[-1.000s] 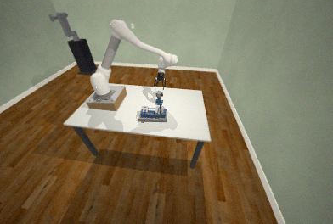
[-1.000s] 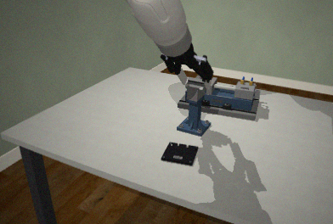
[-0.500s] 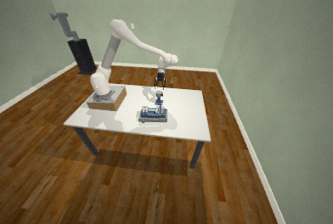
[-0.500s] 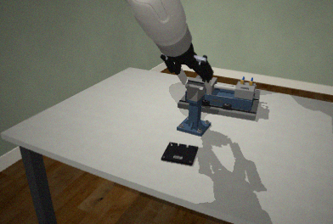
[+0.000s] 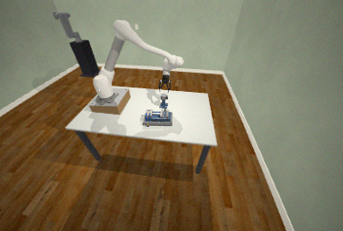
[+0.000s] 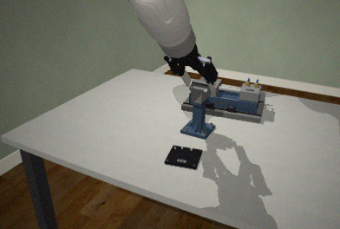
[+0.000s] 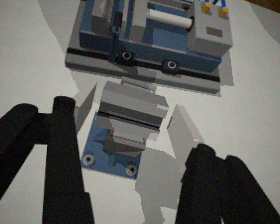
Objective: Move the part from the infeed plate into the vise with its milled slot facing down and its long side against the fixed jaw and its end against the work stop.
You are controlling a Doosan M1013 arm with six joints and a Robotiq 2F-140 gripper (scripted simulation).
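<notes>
The part (image 7: 132, 106), a grey block, lies in the top of the blue V-block (image 7: 112, 152) on its pedestal (image 6: 199, 119). My gripper (image 7: 133, 106) hangs just above it, open, with one finger pad on each side of the part and a gap at both. In the exterior view the gripper (image 6: 198, 75) sits right over the part (image 6: 204, 88). The black infeed plate (image 6: 183, 156) lies empty near the table's front. The blue vise (image 6: 236, 100) stands just behind the V-block, with its jaws open (image 7: 122, 22).
The vise's air cylinder (image 7: 171, 20) and its box with yellow and blue fittings (image 7: 211, 30) lie at one end. The arm's wooden base block (image 5: 110, 101) stands at the table's left end. The white table (image 5: 144, 115) stands on a wooden floor.
</notes>
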